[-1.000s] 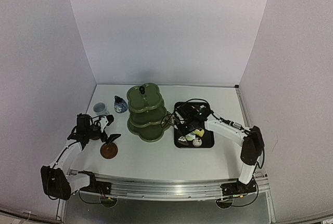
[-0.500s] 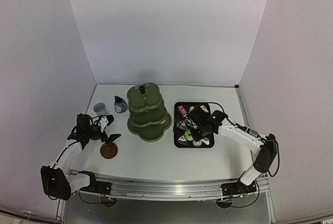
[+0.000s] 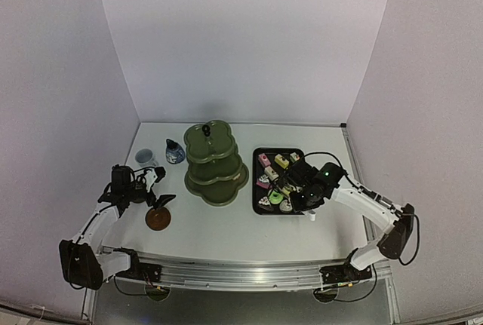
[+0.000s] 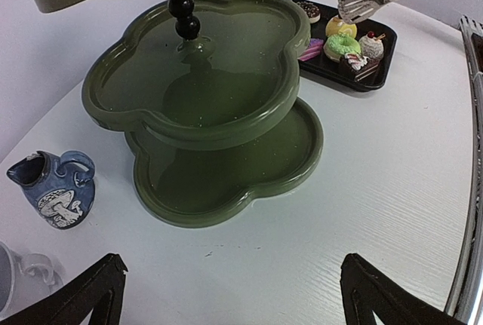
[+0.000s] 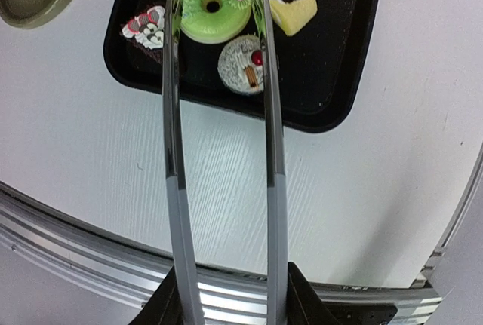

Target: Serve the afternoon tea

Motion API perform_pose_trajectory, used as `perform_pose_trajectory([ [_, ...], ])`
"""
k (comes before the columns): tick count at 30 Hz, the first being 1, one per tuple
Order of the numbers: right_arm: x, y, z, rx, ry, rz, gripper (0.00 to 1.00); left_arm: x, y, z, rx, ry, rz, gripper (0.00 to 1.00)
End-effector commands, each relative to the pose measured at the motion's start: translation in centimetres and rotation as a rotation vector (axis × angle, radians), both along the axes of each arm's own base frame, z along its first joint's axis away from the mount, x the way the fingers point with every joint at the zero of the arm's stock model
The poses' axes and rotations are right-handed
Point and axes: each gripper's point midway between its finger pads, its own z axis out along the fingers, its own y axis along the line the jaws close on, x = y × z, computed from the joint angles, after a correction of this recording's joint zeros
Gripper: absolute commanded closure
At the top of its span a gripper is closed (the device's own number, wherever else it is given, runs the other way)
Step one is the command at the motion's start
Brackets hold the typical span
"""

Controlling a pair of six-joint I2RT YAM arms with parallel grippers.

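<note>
The white surface [image 3: 211,228] appears whole only in the top view. At its middle the olive-green 3-tier scalloped stand [image 3: 216,163] stands upright. The left wrist view looks in under the top tier onto the 2 lower tiers, and from there the stand hides the far part of the black tray [image 5: 332,53]. The tray lies to the right of the stand, near it but apart. In the top view the right arm crosses the tray's near right corner.

The right tool [image 5: 226,306] is clamped on the metal tongs [image 5: 173,151], a grip that only the right wrist view shows plainly. The left tool [image 4: 230,265] has its 2 fingers spread wide with nothing between them. The top view places it left of the stand, just behind the brown round coaster [image 3: 158,219].

The small dark-blue pot [image 4: 56,189] sits beside the stand's left edge, and the left wrist view shows a mushroom painted on it. The white mug [image 3: 144,157] stands just left of the pot.

The small cakes [image 3: 265,160] all lie on the tray. The tong tips straddle the green doughnut [image 5: 213,7], and I cannot tell whether they touch it.
</note>
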Motion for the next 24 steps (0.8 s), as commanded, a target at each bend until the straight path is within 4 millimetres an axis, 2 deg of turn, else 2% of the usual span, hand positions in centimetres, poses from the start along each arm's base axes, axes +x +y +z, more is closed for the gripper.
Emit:
perform_pose_trajectory([
  [1,-2.5,-0.7,0.5,0.049,0.085,-0.086,0.64,0.2,-0.4,0.9,-0.009,-0.048,-0.035,0.0],
  [5,-3.1,-0.7,-0.8,0.026,0.143,-0.11,0.64,0.1,-0.5,0.8,-0.012,-0.047,-0.039,0.0],
  [8,-2.6,-0.9,-1.8,-0.011,0.158,-0.136,0.65,0.1,-0.5,0.8,-0.015,-0.046,-0.04,0.0],
  [11,-1.9,-0.3,-2.4,-0.012,0.171,-0.142,0.66,0.0,-0.5,0.8,-0.014,-0.048,-0.04,0.0],
  [14,-1.3,0.0,-2.6,-0.005,0.17,-0.156,0.67,-0.1,-0.5,0.8,-0.013,-0.05,-0.041,0.0],
  [19,0.0,-0.7,-2.7,0.055,0.155,-0.232,0.69,-0.2,-0.5,0.7,-0.013,-0.054,-0.042,0.0],
  [24,1.0,0.5,-2.2,0.142,0.134,-0.217,0.67,-0.2,-0.4,0.7,-0.008,-0.059,-0.038,0.0],
])
